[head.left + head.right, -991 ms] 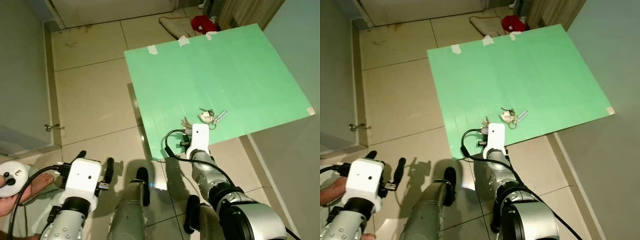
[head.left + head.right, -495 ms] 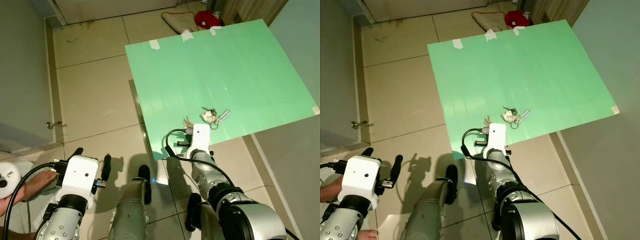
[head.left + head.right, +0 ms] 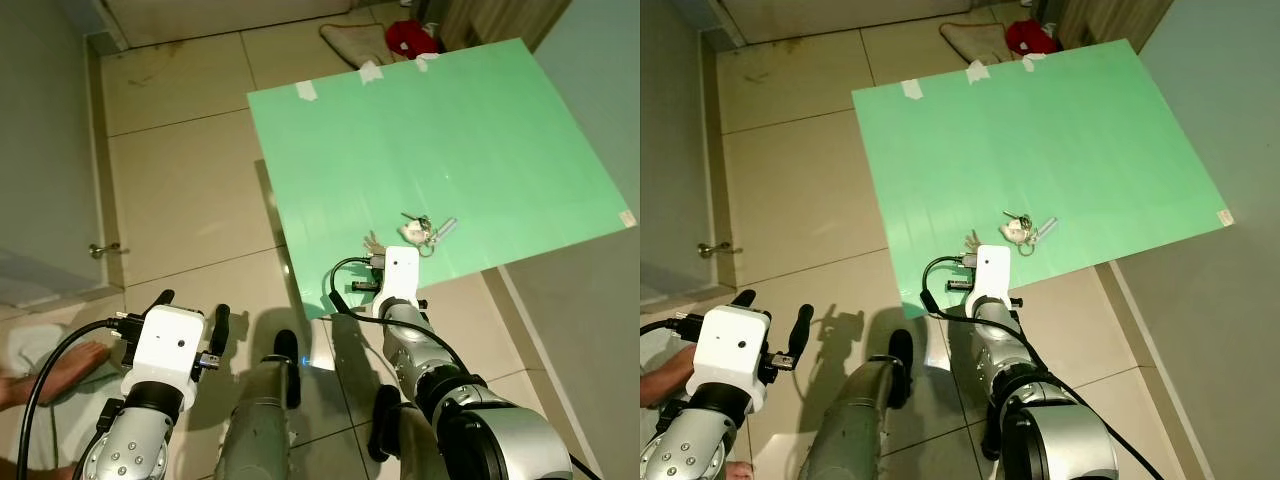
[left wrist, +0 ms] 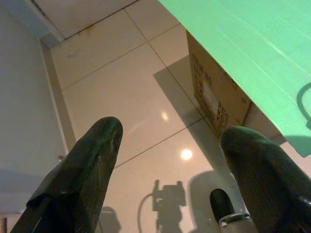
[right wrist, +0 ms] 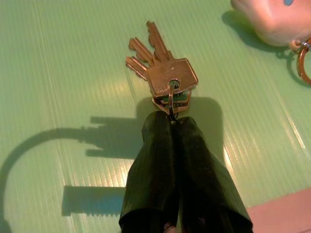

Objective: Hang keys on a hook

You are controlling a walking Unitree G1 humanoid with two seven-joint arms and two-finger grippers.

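A ring of several brass keys [image 5: 163, 73] lies fanned on the green board [image 3: 470, 130], small in the head view [image 3: 372, 243]. My right gripper [image 5: 171, 119] is shut on the ring, its black fingers pressed together just behind the keys; from the head camera the white wrist housing [image 3: 400, 270] covers the fingers. A second bunch with a pale fob and a silver piece [image 3: 426, 231] rests just beyond, its fob [image 5: 272, 19] close to the held keys. My left gripper [image 3: 192, 314] hangs open low over the tiled floor, its fingers [image 4: 82, 170] wide apart with nothing between them.
The green board lies on a cardboard box [image 4: 214, 97]. Red and beige cloths [image 3: 385, 40] lie on the floor beyond it. A grey wall rises on the right. A person's foot [image 3: 45, 372] is on the floor at lower left, near a door stop [image 3: 100, 250].
The person's hand holding a white controller has dropped out at lower left; only a bare foot and leg show. The camera shifted slightly. My right gripper stays shut on the key ring.
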